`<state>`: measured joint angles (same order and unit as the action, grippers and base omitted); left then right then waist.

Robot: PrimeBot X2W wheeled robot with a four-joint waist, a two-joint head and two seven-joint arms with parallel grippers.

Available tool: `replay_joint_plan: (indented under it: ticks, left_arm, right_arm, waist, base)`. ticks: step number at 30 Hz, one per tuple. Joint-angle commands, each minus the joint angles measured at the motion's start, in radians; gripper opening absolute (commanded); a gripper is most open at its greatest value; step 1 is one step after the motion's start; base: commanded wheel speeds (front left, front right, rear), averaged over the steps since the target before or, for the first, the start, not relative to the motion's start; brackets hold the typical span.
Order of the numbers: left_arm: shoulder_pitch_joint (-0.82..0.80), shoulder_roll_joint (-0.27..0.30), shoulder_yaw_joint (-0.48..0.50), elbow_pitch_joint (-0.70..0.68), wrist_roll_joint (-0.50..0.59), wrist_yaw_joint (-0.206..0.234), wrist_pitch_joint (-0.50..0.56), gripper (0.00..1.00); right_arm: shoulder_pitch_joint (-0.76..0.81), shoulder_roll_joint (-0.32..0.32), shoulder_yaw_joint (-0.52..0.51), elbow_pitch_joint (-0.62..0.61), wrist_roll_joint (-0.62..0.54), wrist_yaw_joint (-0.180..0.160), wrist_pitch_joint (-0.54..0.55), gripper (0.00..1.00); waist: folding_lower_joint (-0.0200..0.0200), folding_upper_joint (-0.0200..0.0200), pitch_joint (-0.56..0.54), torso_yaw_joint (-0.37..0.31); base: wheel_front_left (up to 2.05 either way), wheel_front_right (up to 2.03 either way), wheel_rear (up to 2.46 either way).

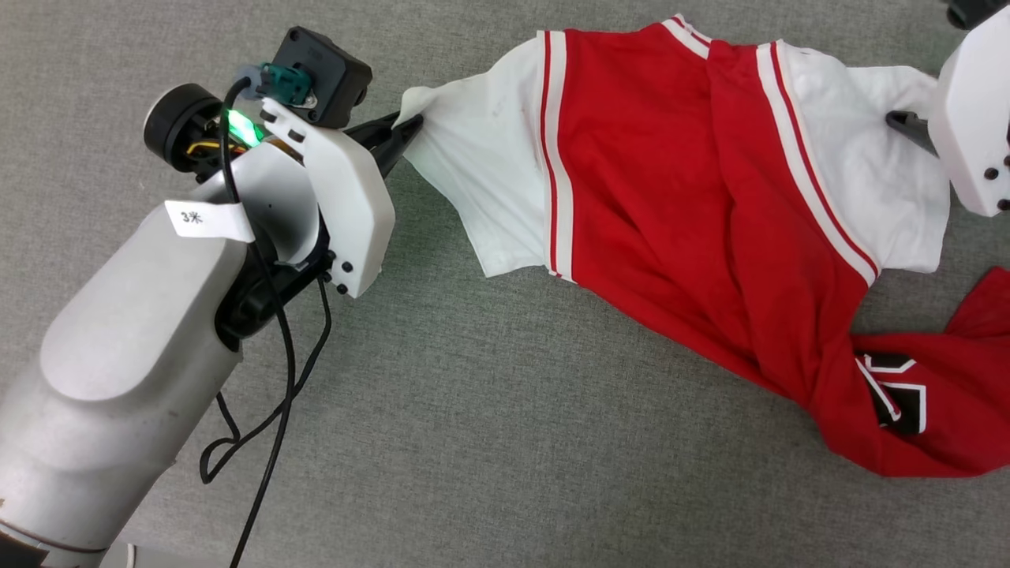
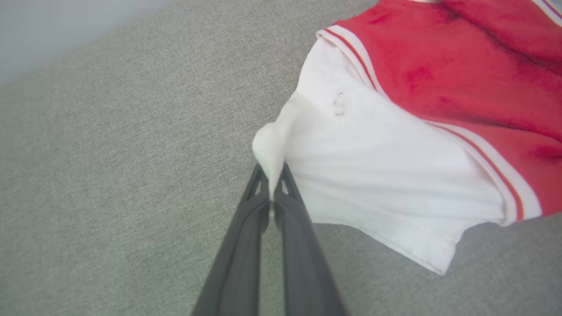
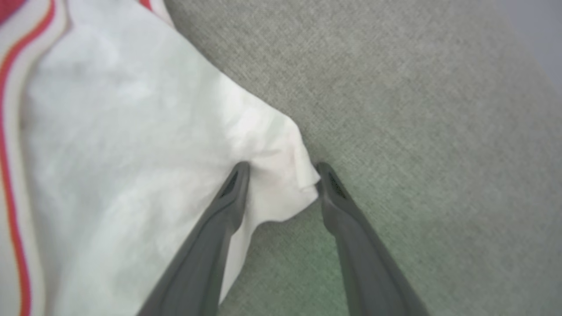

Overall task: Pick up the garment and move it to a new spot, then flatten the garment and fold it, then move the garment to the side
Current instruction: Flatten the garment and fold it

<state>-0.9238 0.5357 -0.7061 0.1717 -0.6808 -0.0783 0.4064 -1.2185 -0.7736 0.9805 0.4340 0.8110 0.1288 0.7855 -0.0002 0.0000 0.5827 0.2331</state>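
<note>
— What lay closest to the robot?

— Its pale left forearm (image 1: pixel 118 355), with a black cable (image 1: pixel 276 379) hanging off it onto the grey cloth surface (image 1: pixel 473 442). On the nearer right, the garment (image 1: pixel 671 197) was bunched and twisted, with a scrap of black, white-edged lettering (image 1: pixel 895 390) showing.

— And further out?

— The red body ran up and away, stretched between its two white sleeves. Most of it rested on the cloth.

— What had the left gripper (image 2: pixel 273 175) got?

— Its fingers (image 2: pixel 246 245) were pressed together on a pinch of the left-hand sleeve (image 1: pixel 481 173), at that sleeve's far outer corner; the cloth bulged just past the tips.

— The right gripper (image 3: pixel 281 169)?

— Spread wide, gripping nothing. Its two fingers stood either side of the outer corner of the right-hand sleeve (image 1: pixel 868 181), one tip against the fabric, the other just off its corner.

— Any edge of the surface?

— One showed in the left wrist view, well beyond the pinched sleeve.
</note>
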Motion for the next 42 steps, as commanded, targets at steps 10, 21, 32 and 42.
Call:
replay_joint_plan:
  ticks: [10, 21, 32, 42]
  left_arm:
    - [0.006, 0.02, 0.017, 0.035, -0.004, 0.005, -0.046, 0.0]
    - [-0.006, 0.056, 0.063, -0.011, 0.039, 0.041, -0.164, 0.0]
    - [-0.057, 0.082, 0.109, -0.123, 0.079, 0.082, -0.237, 0.0]
    - [-0.163, 0.115, 0.178, -0.156, 0.076, 0.097, -0.242, 0.0]
  right_arm:
    - [-0.027, 0.022, 0.053, 0.07, 0.044, 0.001, -0.246, 0.0]
    - [-0.022, 0.017, 0.018, 0.061, 0.046, 0.001, -0.548, 0.0]
    - [-0.005, 0.008, -0.1, -0.003, 0.005, 0.001, -0.687, 0.0]
    - [0.013, -0.009, -0.281, -0.098, -0.068, 0.001, -0.681, 0.0]
  waist:
    - [0.0002, 0.0, -0.074, -0.042]
    - [0.0002, 0.0, -0.22, -0.112]
    - [0.0002, 0.0, -0.359, -0.167]
    - [0.0002, 0.0, -0.438, -0.2]
  base:
    - [0.0, 0.0, 0.0]
    - [0.0, 0.0, 0.0]
    - [0.0, 0.0, 0.0]
    - [0.0, 0.0, 0.0]
